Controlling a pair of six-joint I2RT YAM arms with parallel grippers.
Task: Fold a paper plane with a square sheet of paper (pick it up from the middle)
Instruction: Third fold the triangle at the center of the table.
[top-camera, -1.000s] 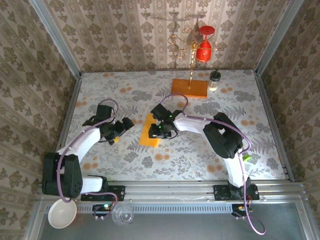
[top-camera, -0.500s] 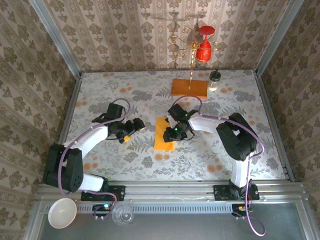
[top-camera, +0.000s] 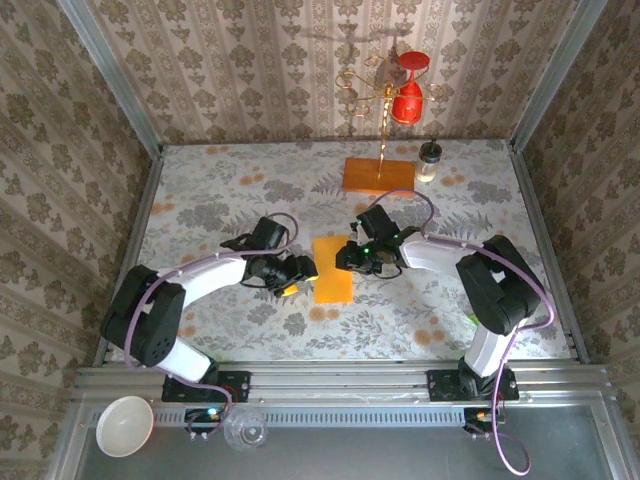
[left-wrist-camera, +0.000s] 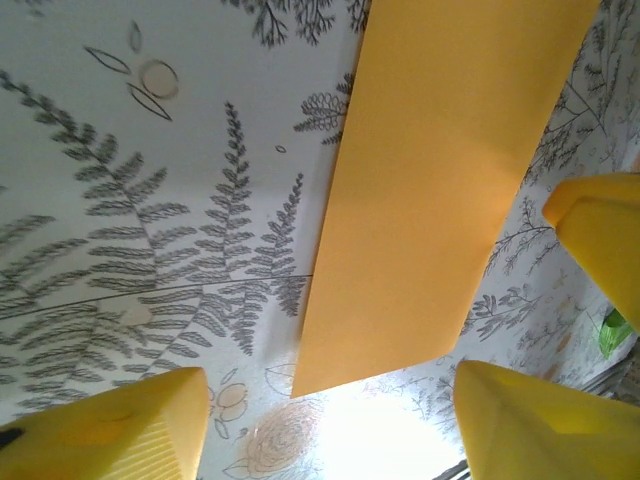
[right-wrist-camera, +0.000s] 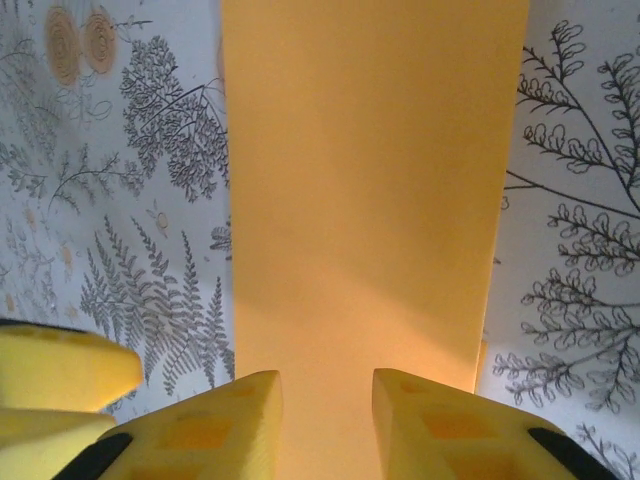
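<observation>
Two claws at the sheet, one on each side.

Left claw (left-wrist-camera: 330, 385): jaws wide apart, holding nothing, low over the table (top-camera: 220, 190). The near end of the orange-yellow sheet (left-wrist-camera: 430, 190) sits ahead of the gap between its fingers.

Right claw (right-wrist-camera: 325, 385): jaws nearly together with a narrow gap. The sheet shows through that gap and runs straight away from it. Can't tell if the tips touch or pinch the paper.

From above: the sheet lies flat mid-table as a narrow oblong, long sides running near-to-far. Left claw is at its left long edge, right claw at its right long edge, and they face each other across it.

In the way: each claw crowds the other. A right-claw finger (left-wrist-camera: 600, 240) sits just beside the sheet's far long edge in the left wrist view. A left-claw finger (right-wrist-camera: 60, 370) shows low left in the right wrist view.

Around:
- A wooden block (top-camera: 379, 176) sits at the back of the table, well apart from the sheet.
- A gold wire stand (top-camera: 383, 110) rises from the block, with a red goblet (top-camera: 408, 95) hanging on it.
- A small bottle (top-camera: 429, 160) stands just beside the block's right end.
- A white bowl (top-camera: 125, 425) and a clear cup (top-camera: 245, 430) sit on the metal ledge by the left arm's base.
</observation>
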